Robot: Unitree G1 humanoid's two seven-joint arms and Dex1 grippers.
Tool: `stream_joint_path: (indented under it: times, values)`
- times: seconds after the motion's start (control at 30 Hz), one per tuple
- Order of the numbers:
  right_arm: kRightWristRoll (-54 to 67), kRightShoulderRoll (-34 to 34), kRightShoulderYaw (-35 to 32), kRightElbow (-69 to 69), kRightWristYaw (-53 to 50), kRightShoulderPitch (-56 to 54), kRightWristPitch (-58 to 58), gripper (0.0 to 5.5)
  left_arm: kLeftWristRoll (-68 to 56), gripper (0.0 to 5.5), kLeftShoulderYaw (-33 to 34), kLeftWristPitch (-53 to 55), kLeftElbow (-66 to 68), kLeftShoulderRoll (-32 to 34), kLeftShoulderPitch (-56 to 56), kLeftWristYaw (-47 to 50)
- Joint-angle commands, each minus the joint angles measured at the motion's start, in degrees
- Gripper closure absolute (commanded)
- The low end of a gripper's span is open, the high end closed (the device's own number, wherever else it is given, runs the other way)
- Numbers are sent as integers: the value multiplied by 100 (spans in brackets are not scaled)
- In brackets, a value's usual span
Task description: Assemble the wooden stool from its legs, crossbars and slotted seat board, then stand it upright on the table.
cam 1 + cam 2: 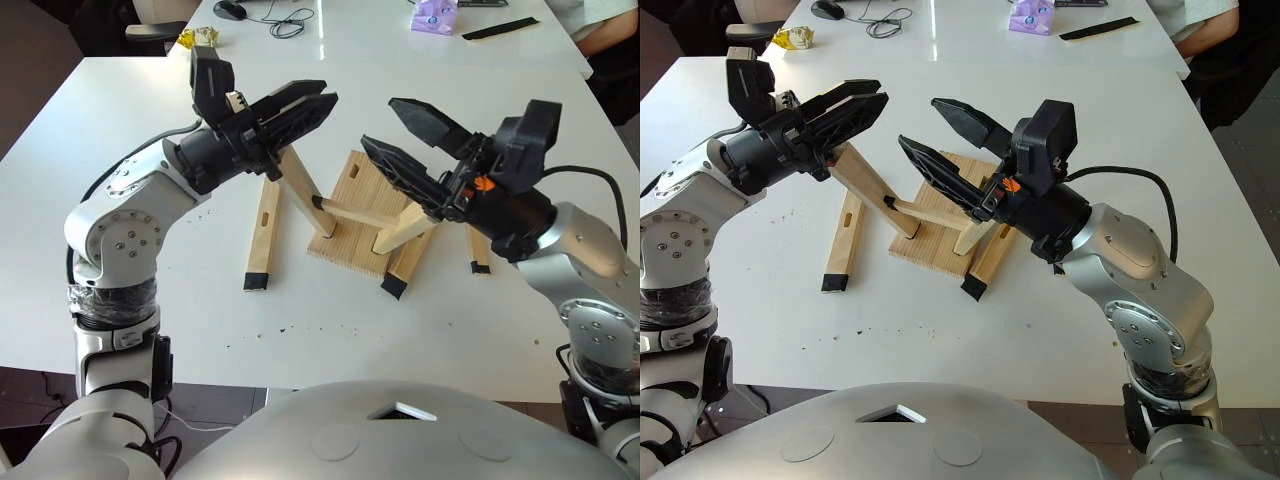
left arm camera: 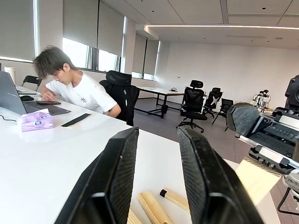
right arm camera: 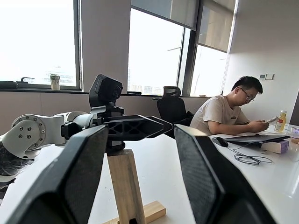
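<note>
**Half-built stool, both grippers empty**

Mid-frame on the table (image 1: 120, 120): seat board (image 1: 345, 195) lying flat, 2 legs poking up from it with a crossbar (image 1: 355, 212) between them. Lower left of that, loose leg (image 1: 262, 235) lying flat. Above the tilted leg (image 1: 300, 185), left gripper (image 1: 330, 92), fingers slightly apart, pinching nothing. Over the board, right gripper (image 1: 380, 122) spread wide, also empty. Probably light, stiff, smooth wood with wobbly joints. Best grabbed mid-leg across flat faces, not by the black end cap (image 1: 257, 282).

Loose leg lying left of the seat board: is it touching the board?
Apart. The left eye view shows a strip of bare table between the loose leg and the seat board.
</note>
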Motion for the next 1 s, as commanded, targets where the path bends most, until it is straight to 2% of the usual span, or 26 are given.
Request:
stream_joint_path:
  times: [0.03,0.23,0.37,0.43,0.57,0.73,0.87,1.0]
  values:
    - [154,0,-168,132,-31,-150,207,291,-461,393,-48,630,263,-228,-336,366]
    - [1240,193,-1400,599,-536,-944,-126,291,-959,393,462,778,300,-191,-1143,836]
    - [1380,90,-2228,1510,-813,-1300,-294,291,-1494,393,832,976,195,37,-1324,847]
    - [1078,-103,-2305,1888,-701,-1211,-212,291,-1858,393,1023,1178,56,309,-1149,696]
    - [-46,-502,-1771,2469,-129,-369,-65,291,-2021,393,1334,1600,-205,1062,-305,-27]
    - [-1067,-501,-743,2502,712,718,-177,291,-1573,393,1417,1934,-828,1992,1493,-1747]
    - [-1546,-286,-267,2697,1015,918,-295,291,-283,393,594,1284,-1420,2197,2426,-2505]
    - [-1884,-78,153,2880,1320,958,-320,291,1229,393,-455,366,-1350,1985,2647,-2485]
